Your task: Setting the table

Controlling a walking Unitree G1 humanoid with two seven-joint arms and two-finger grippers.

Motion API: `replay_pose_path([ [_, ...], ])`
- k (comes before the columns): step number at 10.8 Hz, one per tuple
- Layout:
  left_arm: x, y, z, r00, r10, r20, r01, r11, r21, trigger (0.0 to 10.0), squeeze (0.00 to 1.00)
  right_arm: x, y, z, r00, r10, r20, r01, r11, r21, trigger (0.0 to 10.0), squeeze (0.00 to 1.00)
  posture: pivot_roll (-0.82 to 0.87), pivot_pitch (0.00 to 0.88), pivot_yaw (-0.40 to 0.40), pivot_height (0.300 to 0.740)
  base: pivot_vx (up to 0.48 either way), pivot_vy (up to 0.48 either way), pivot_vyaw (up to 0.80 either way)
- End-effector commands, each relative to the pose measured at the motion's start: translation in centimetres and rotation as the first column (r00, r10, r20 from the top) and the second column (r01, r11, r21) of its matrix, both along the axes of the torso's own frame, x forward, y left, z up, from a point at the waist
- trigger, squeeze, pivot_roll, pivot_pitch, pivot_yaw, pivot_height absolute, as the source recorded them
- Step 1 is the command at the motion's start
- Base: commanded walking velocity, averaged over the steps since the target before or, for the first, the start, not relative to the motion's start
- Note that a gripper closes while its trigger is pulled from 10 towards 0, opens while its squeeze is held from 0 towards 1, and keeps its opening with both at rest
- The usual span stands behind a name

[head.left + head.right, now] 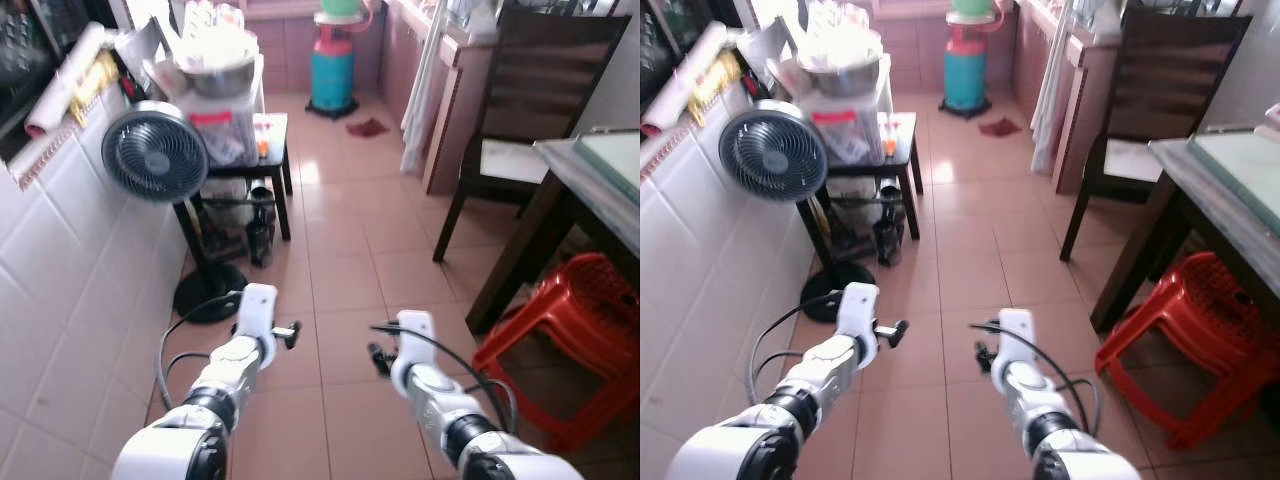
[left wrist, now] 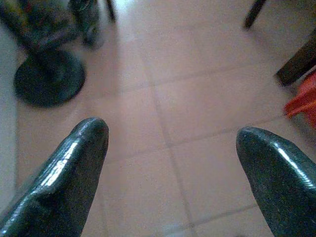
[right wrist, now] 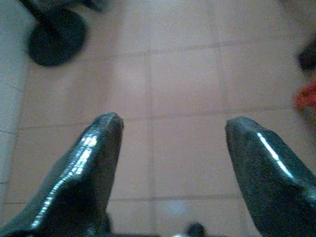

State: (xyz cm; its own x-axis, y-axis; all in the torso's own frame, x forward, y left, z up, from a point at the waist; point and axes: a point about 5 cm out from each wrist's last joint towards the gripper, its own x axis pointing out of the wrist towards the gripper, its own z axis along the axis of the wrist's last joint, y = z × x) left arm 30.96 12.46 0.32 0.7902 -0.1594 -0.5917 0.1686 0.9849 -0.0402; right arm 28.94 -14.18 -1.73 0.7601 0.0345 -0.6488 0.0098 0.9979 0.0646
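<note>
A white tiled wall [image 1: 60, 300] ran along the far left, toward nine o'clock. Against it at about eleven o'clock stood a pedestal fan [image 1: 155, 152] on a round black base [image 1: 208, 292], and just behind it a small dark side table [image 1: 262, 165] piled with clear plastic tubs and a metal bowl [image 1: 222, 70]. Straight ahead at twelve o'clock, at the far end of the pink tiled floor [image 1: 345, 260], stood a blue gas cylinder [image 1: 333, 75].

The left gripper [image 2: 170, 136] hung over bare floor tiles, its two black fingers [image 2: 74, 168] spread wide with nothing between them. The right gripper [image 3: 170, 123] was likewise over bare tiles, its fingers [image 3: 94, 163] wide apart and holding nothing.

At about one o'clock stood a dark wooden chair [image 1: 530, 100]. The dining table [image 1: 600, 175], glass-topped at its edge, lay at two o'clock, well apart from both grippers and beyond the right one. A red plastic stool [image 1: 575, 330] sat partly under it, near the right arm at three o'clock. No tableware could be made out on the visible corner of that table.
</note>
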Motion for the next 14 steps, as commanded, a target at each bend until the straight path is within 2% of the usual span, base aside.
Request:
replay_pose_path([
  [1,-1.4,0.8,-1.5,0.996,0.019,-0.085,-0.019,1.0,0.002,10.0,0.0,-0.6,-0.5,-0.5,0.999,-0.019,-0.035,0.019,1.0,-0.01,10.0,0.0,0.02,0.0,0.034,0.74,0.0,0.0,0.0],
  [3,-1.5,0.8,-1.6,0.995,0.029,-0.092,-0.03,0.999,-0.012,10.0,0.0,-0.3,-0.8,-0.3,0.999,-0.034,-0.022,0.033,0.999,-0.035,10.0,0.0,0.02,0.0,0.037,0.74,0.0,0.0,0.0],
  [4,-1.0,0.8,-1.0,0.999,-0.026,-0.034,0.026,1.0,0.017,10.0,0.0,0.0,-1.4,0.0,0.999,-0.045,0.008,0.045,0.997,-0.069,10.0,0.0,0.02,0.0,0.038,0.74,0.0,0.0,0.0],
  [5,-1.1,1.2,-1.1,0.998,-0.034,-0.05,0.035,0.999,0.024,10.0,0.0,-0.2,-2.0,-0.1,0.998,-0.065,0.019,0.067,0.995,-0.074,0.0,0.0,0.01,0.0,0.042,0.74,0.0,0.0,0.0],
  [6,-1.5,1.8,-1.6,0.997,-0.006,-0.072,0.007,1.0,0.019,10.0,0.0,-0.6,-2.4,-0.4,0.995,-0.1,0.003,0.1,0.994,-0.053,0.0,0.0,0.01,0.0,0.04,0.74,0.0,0.0,0.0],
  [7,-2.3,2.3,-2.3,0.99,0.074,-0.12,-0.076,0.997,-0.016,10.0,0.0,-0.9,-2.7,-0.6,0.992,-0.128,-0.019,0.127,0.991,-0.044,0.0,0.0,0.01,0.0,0.038,0.74,0.0,0.0,0.0],
  [9,-2.4,2.3,-2.4,0.989,0.076,-0.127,-0.078,0.997,-0.007,10.0,0.0,-0.7,-2.4,-0.5,0.996,-0.089,-0.015,0.088,0.994,-0.072,0.0,0.0,0.01,0.0,0.026,0.74,0.0,0.0,0.0],
  [10,-1.7,1.7,-1.7,0.998,-0.014,-0.067,0.016,1.0,0.025,10.0,0.0,-0.3,-2.7,-0.1,0.996,-0.084,0.017,0.085,0.993,-0.079,6.2,0.0,0.01,0.0,0.024,0.74,0.0,0.0,0.0],
  [11,-0.8,1.2,-0.7,0.994,-0.113,0.001,0.113,0.993,0.044,10.0,0.0,0.7,-2.5,0.9,0.995,-0.062,0.084,0.065,0.997,-0.04,10.0,1.0,0.01,0.0,0.023,0.74,0.0,0.0,0.0],
  [12,-0.5,1.4,-0.3,0.989,-0.147,0.032,0.144,0.988,0.061,10.0,0.0,1.0,-2.4,1.3,0.993,-0.037,0.112,0.042,0.998,-0.049,10.0,1.0,0.01,0.0,0.024,0.74,0.0,0.0,0.0],
  [13,-0.2,2.3,0.3,0.986,-0.147,0.074,0.143,0.988,0.06,10.0,1.0,1.4,-2.4,1.9,0.988,-0.029,0.154,0.036,0.998,-0.041,10.0,1.0,0.01,0.0,0.023,0.74,0.0,0.0,0.0],
  [14,0.2,3.1,0.9,0.984,-0.126,0.123,0.121,0.992,0.046,10.0,1.0,1.8,-2.5,2.5,0.979,-0.023,0.202,0.03,0.999,-0.033,10.0,1.0,0.01,0.0,0.017,0.74,0.0,0.0,0.0],
])
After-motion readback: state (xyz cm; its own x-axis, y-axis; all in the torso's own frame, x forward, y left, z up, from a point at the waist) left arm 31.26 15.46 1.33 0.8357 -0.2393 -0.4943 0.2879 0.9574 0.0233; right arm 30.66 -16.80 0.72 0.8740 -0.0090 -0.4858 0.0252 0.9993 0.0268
